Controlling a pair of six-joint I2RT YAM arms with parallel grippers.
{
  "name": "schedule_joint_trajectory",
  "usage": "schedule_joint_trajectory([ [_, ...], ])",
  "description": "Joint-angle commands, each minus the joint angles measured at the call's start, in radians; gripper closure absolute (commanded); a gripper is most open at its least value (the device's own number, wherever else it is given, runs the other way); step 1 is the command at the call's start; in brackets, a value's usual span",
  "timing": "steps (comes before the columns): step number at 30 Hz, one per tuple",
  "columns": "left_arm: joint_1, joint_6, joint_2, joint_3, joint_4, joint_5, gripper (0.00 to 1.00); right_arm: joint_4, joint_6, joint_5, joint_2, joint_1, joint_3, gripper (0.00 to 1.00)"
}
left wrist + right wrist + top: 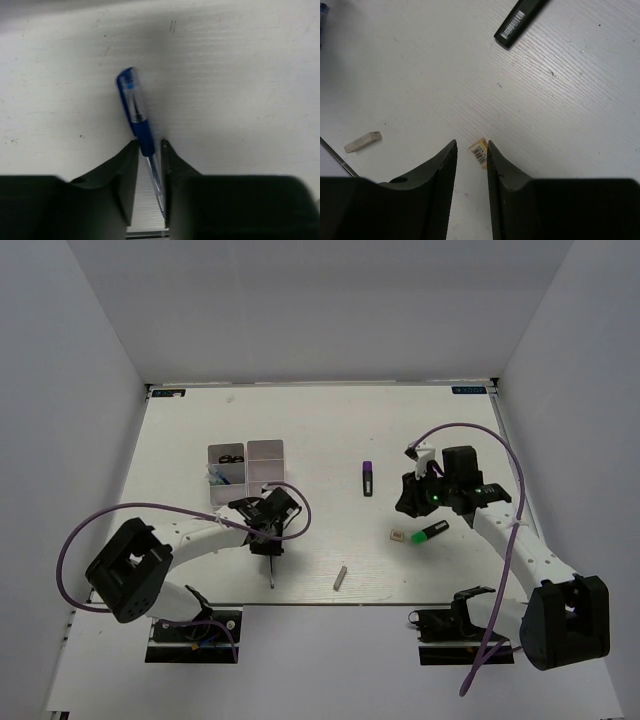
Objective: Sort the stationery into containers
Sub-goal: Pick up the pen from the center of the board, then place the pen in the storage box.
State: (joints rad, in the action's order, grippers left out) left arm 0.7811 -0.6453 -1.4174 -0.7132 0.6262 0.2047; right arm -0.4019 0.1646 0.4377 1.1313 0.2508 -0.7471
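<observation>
Pen (137, 117) light, stiff, slick; take at blue grip. Left fingers (120, 170) slightly apart astride it, not clamping; right fingers (440, 175) parted, empty, over tiny cube (479, 152)

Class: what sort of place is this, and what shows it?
Probably a robotics lab test cell. Plain white walls enclose the table, a left arm and a right arm are bolted at its near edge, and a divided tray and scattered stationery lie on it.
</observation>
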Motion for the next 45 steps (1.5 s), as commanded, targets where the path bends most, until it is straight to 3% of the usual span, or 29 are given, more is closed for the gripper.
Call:
schedule_joint_trajectory([
  [1, 0.015, -0.02, -0.052, 0.027, -0.055, 0.001, 0.69, 0.001, 0.001, 0.018, -0.027, -0.013, -0.028, 0.66],
  [6, 0.058, -0.022, -0.058, 0.017, -0.036, 0.019, 0.94, -0.003, -0.002, 0.032, -0.028, -0.024, -0.026, 0.66],
  [8, 0.116, -0.016, -0.008, -0.017, 0.016, 0.051, 0.98, -0.005, -0.002, 0.044, -0.031, -0.027, -0.025, 0.63],
  [10, 0.148, 0.012, 0.024, -0.083, 0.065, 0.087, 1.0, -0.008, 0.007, 0.055, -0.036, -0.031, -0.026, 0.54],
  [12, 0.205, 0.07, 0.093, -0.179, 0.105, 0.14, 1.0, -0.009, 0.01, 0.065, -0.039, -0.036, -0.028, 0.54],
  [15, 0.204, 0.166, 0.184, -0.258, 0.093, 0.192, 1.0, -0.012, 0.016, 0.079, -0.041, -0.039, -0.026, 0.58],
  [18, 0.115, 0.28, 0.273, -0.232, -0.048, 0.257, 1.0, -0.011, 0.024, 0.107, -0.047, -0.041, -0.018, 0.86],
  [19, 0.094, 0.382, 0.288, -0.186, -0.163, 0.263, 1.0, -0.005, 0.024, 0.111, -0.05, -0.041, -0.015, 0.97],
  [21, 0.054, 0.487, 0.36, -0.04, -0.4, 0.262, 1.0, 0.03, 0.041, 0.128, -0.062, -0.044, 0.014, 1.0],
  [23, -0.009, 0.559, 0.389, 0.033, -0.767, 0.254, 1.0, 0.093, 0.07, 0.154, -0.093, -0.044, 0.052, 1.0],
  [25, -0.057, 0.624, 0.344, 0.09, -0.966, 0.274, 1.0, 0.156, 0.101, 0.199, -0.14, -0.044, 0.121, 1.0],
  [29, -0.1, 0.716, 0.239, 0.034, -1.08, 0.309, 1.0, 0.27, 0.134, 0.236, -0.215, -0.045, 0.204, 1.0],
  [45, -0.161, 0.727, 0.052, -0.037, -1.163, 0.321, 1.0, 0.235, 0.174, 0.24, -0.208, -0.047, 0.189, 1.0],
])
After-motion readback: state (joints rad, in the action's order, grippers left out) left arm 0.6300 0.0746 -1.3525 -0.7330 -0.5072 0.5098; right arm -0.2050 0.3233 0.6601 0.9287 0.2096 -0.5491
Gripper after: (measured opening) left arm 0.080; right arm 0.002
